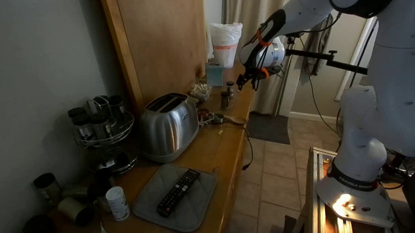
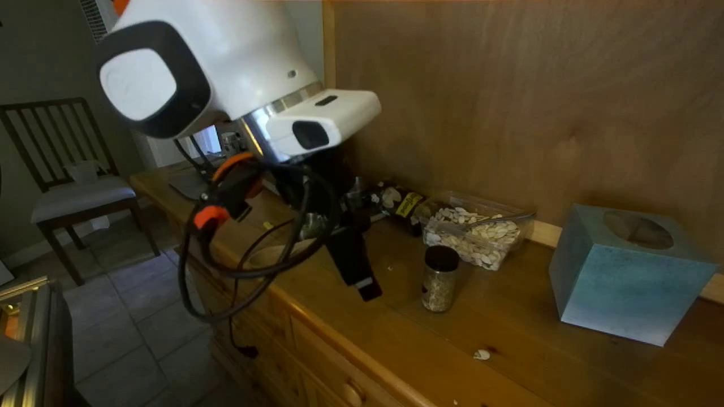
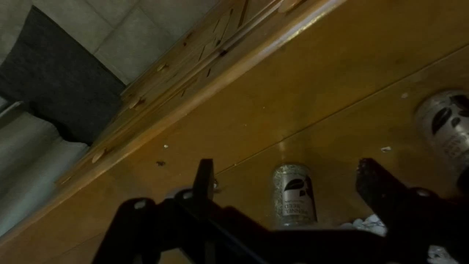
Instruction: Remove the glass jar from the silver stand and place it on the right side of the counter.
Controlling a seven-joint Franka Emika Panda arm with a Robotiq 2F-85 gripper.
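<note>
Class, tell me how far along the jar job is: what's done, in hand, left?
Apparently done: a glass jar stands upright on the counter, beyond the toaster from the silver stand. In hand: nothing; the gripper is open, a gap showing each side of the jar in the wrist view. Left: probably just withdrawing the gripper, which hangs above the counter.

Wrist view: two glass jars point(image 3: 294, 198) — elsewhere, one silver stand point(image 1: 114, 138), one toaster point(image 1: 169, 127), one remote point(image 1: 178, 192).
</note>
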